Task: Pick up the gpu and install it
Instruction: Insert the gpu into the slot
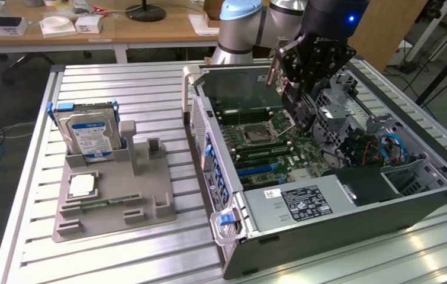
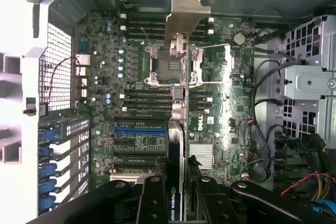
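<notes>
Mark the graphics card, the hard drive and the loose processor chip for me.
graphics card [image 2: 185,22], wrist view, on its silvery metal bracket.
hard drive [image 1: 89,135], exterior view, on its blue-white label.
processor chip [image 1: 81,186], exterior view, on its silver top face.

The arm [image 1: 243,26] reaches in from the far side and the wrist points pretty much straight down. The gripper [image 1: 296,112] is partly closed, with its fingers [image 2: 152,203] clamped on either side of the gpu [image 2: 181,30], which it holds edge-on.
</notes>
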You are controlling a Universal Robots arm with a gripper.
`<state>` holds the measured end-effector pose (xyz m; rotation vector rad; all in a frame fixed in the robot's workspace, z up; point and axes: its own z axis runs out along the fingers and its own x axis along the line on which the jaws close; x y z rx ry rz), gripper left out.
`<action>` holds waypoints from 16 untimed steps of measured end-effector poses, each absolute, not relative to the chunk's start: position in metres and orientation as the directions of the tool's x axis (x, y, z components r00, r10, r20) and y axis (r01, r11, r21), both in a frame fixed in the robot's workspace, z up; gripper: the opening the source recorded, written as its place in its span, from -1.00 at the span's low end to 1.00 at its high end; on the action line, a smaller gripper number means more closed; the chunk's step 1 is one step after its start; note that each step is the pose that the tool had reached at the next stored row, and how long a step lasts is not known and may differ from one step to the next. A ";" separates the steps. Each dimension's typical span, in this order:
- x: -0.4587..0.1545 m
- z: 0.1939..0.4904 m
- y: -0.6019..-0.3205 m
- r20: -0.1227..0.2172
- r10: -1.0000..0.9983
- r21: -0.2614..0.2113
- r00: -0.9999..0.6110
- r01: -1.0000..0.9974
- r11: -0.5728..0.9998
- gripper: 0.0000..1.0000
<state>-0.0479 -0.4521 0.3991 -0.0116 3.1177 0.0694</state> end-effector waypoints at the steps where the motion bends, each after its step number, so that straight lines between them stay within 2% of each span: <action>1: -0.048 0.399 -0.452 -0.023 -0.015 0.044 -1.000 -0.016 0.999 -0.48; 16: -0.048 0.398 -0.451 -0.023 -0.163 0.044 -0.986 -0.164 0.985 -0.48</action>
